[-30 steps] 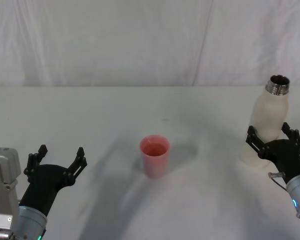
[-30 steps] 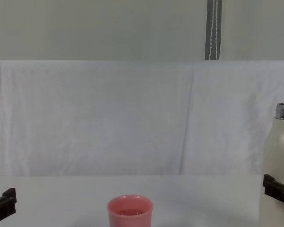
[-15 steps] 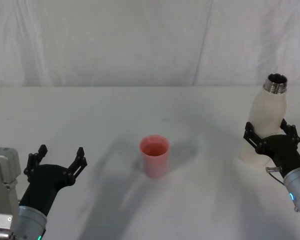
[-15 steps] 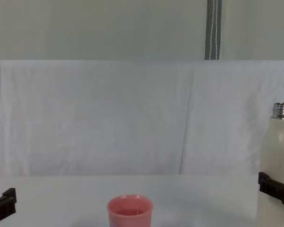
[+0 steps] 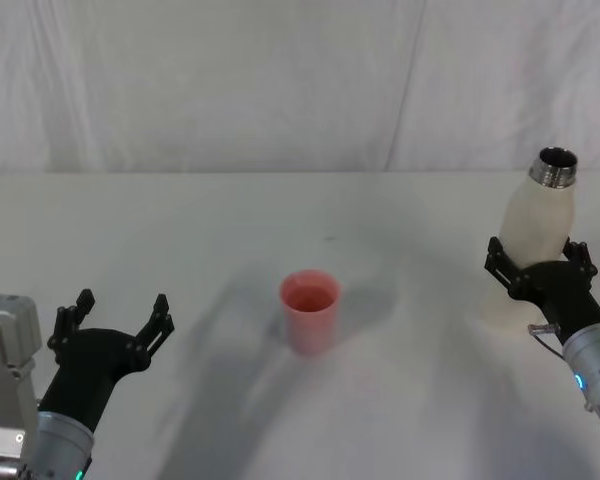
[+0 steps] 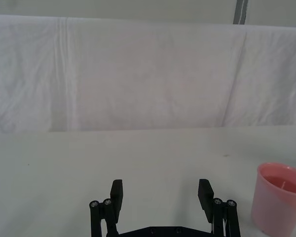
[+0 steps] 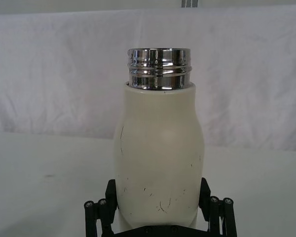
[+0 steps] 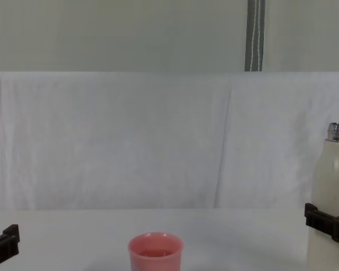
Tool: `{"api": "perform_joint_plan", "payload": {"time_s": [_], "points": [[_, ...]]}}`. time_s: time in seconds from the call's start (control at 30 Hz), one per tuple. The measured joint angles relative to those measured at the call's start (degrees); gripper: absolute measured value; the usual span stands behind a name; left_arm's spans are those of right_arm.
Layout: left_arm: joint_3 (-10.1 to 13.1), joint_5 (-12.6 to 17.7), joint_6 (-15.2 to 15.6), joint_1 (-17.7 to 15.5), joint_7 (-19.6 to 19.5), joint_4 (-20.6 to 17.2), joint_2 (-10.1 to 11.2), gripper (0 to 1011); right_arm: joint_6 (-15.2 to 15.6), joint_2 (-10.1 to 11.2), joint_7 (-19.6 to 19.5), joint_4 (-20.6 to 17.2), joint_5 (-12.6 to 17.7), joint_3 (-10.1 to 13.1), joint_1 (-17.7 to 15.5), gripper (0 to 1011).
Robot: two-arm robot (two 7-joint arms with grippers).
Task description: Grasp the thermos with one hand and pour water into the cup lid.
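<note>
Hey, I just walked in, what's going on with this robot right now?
The right tool is open around the lower body of the cream-white thermos, which stands upright with its silver neck uncapped at the right side of the table. The pink cup lid sits mid-table with liquid in it. The left tool rests open and empty near the table's left front.

Head view looks down on the table (image 5: 230, 220). Chest view sits low, facing the white backdrop (image 8: 158, 141). Both share the cup lid (image 5: 309, 311), frame centre. Right wrist view is close behind the thermos (image 7: 159, 163).
</note>
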Motion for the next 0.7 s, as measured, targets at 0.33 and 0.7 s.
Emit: {"api": "perform_joint_plan", "payload": {"time_s": [0.33,0.7], "points": [[0.00,0.00,0.00,0.00,0.00,0.00,0.00,1001,0.00,-0.02,0.00,-0.10,0.01,0.04,-0.13,952],[0.00,0.00,0.00,0.00,0.00,0.00,0.00,1001,0.01,-0.01,0.01,-0.19,0.02,0.06,-0.20,951]]}}
